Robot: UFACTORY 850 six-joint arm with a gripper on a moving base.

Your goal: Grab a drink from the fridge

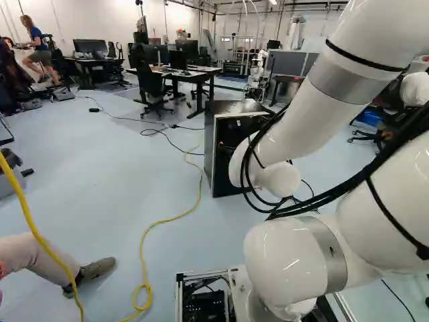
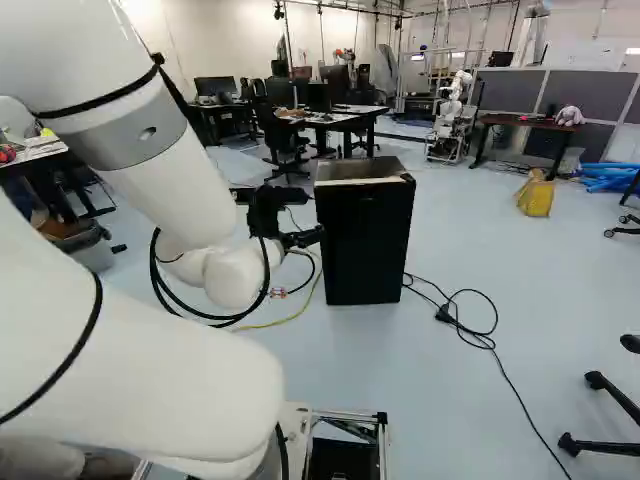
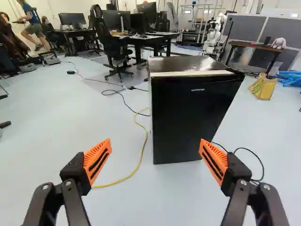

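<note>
My gripper (image 2: pixel 306 238) reaches toward the left front edge of the black fridge (image 2: pixel 368 240) in the right base view. In the wrist view the gripper (image 3: pixel 155 162) stands wide open with nothing between its orange pads, and the fridge (image 3: pixel 188 117) rises ahead of it, its door closed. The left base view shows the fridge (image 1: pixel 220 161) partly behind my arm, which partly hides the gripper there. No drink is visible; the fridge's inside is hidden.
A yellow cable (image 1: pixel 145 255) and black cables (image 2: pixel 482 335) lie on the floor (image 2: pixel 500 280). Desks (image 3: pixel 150 36) and chairs stand behind the fridge. Another robot (image 2: pixel 453 115) is at the back. A person's leg (image 1: pixel 50 265) is close at the left of the left base view.
</note>
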